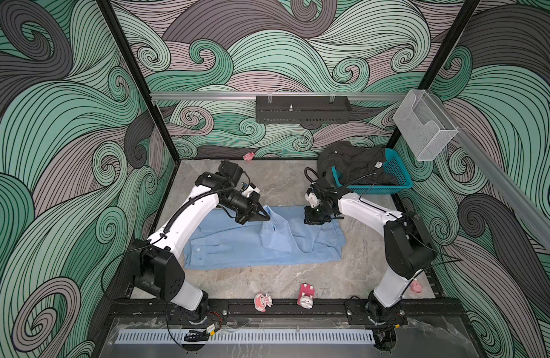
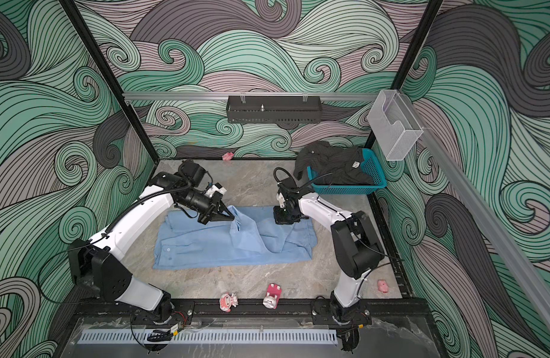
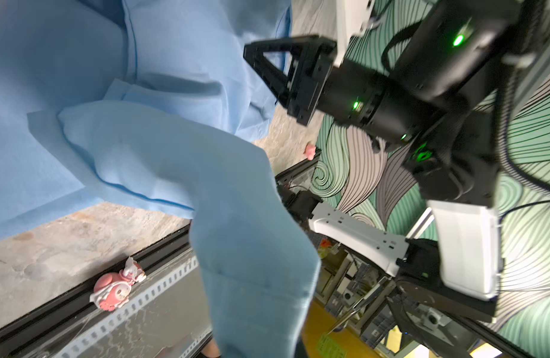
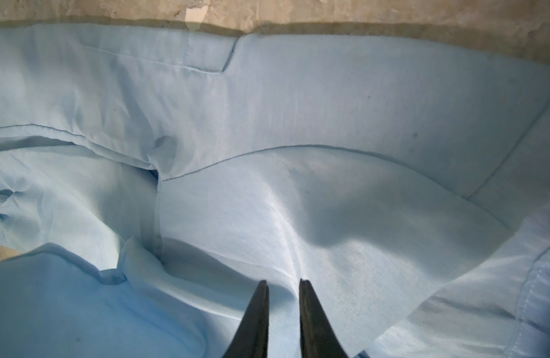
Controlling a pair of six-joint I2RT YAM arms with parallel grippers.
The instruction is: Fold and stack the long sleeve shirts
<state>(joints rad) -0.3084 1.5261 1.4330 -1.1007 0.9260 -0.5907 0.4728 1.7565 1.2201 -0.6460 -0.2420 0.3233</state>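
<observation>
The light blue shirt (image 1: pixel 252 245) (image 2: pixel 224 245) lies spread across the middle of the table. My left gripper (image 1: pixel 269 218) (image 2: pixel 233 218) is shut on a strip of it and holds that strip up off the rest; in the left wrist view the held cloth (image 3: pixel 252 248) hangs in front of the jaws and hides them. My right gripper (image 1: pixel 315 221) (image 4: pixel 283 283) points down onto the shirt's far right part, its fingers nearly together with nothing between them. The dark shirt (image 1: pixel 354 164) (image 2: pixel 332 164) lies bunched in the teal basket (image 1: pixel 398 176).
Small pink toys sit at the table's front edge (image 1: pixel 263 302) (image 1: pixel 306 296), at the front right (image 1: pixel 415 286) and by the back wall (image 1: pixel 248 156). A black shelf (image 1: pixel 301 108) hangs on the back rail. A clear box (image 1: pixel 422 124) is mounted on the right rail.
</observation>
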